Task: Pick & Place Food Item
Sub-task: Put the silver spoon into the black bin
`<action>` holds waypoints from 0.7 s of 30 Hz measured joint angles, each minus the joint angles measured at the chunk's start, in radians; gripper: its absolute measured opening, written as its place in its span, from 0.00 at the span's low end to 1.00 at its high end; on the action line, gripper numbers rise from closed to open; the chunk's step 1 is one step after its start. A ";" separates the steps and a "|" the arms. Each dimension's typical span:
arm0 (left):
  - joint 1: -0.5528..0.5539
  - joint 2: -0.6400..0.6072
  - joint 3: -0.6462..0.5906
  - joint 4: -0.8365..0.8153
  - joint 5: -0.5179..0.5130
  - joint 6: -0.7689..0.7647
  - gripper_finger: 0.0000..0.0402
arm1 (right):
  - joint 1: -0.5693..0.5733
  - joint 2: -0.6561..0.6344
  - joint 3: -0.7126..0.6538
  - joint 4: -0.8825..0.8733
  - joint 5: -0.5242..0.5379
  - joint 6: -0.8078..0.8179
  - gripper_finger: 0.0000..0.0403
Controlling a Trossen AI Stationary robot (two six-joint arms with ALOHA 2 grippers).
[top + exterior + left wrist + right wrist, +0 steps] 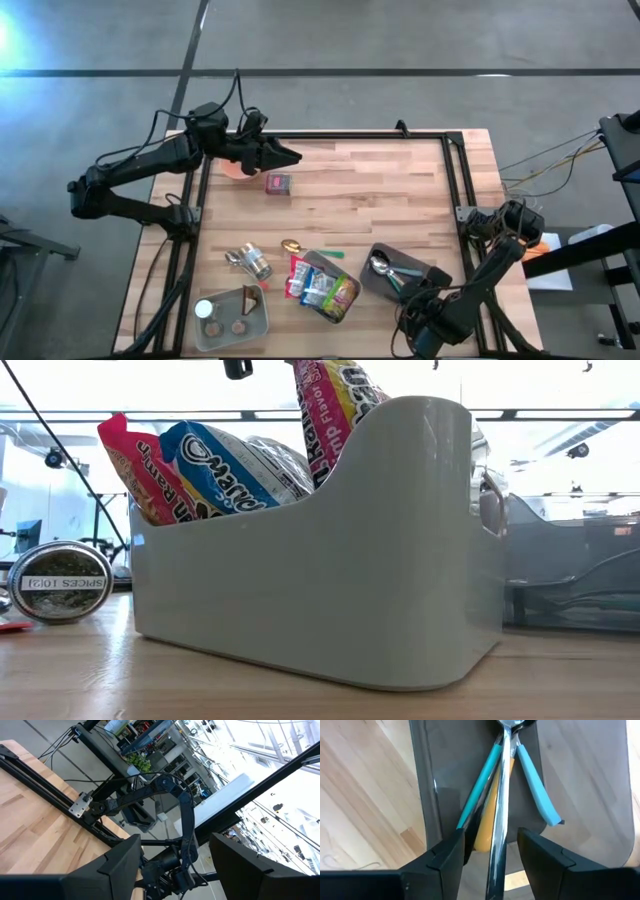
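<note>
Several bright snack packets (322, 290) stand in a pale bin (330, 580) at the table's near middle. A small pink box (278, 183) lies on the wood at the far left. My right gripper (491, 852) is open and points down over a dark grey tray (425, 272). Its fingers stand on either side of a metal spoon's handle (501, 810), which lies in the tray among teal-handled (480, 780) and yellow (487, 827) utensils. My left gripper (175, 862) is open and raised, level above the table's far left, near the pink box (285, 155).
A spice jar (256, 263) lies on its side beside a gold spoon (290, 245). A clear container (232, 318) with small round things sits at the near left corner. An orange thing (235, 168) lies below the left arm. Black rails (455, 180) border the table.
</note>
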 joint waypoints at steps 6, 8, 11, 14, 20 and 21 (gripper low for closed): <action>0.000 0.000 0.000 0.000 0.000 0.000 0.60 | -0.018 -0.016 0.015 -0.001 -0.010 -0.022 0.45; 0.000 0.000 0.000 0.000 0.000 0.000 0.60 | -0.026 -0.026 0.015 -0.002 -0.020 -0.029 0.45; 0.000 0.000 0.000 0.000 0.001 0.000 0.60 | -0.040 -0.046 0.015 -0.001 -0.023 -0.023 0.45; 0.000 0.000 0.000 0.000 0.008 -0.004 0.60 | -0.066 -0.069 0.015 -0.001 -0.055 -0.005 0.45; 0.000 0.000 0.000 0.000 0.015 -0.007 0.60 | -0.166 -0.120 0.014 0.001 -0.209 -0.001 0.45; 0.000 0.000 0.000 0.000 0.021 -0.006 0.60 | -0.185 -0.128 0.014 0.004 -0.236 -0.007 0.45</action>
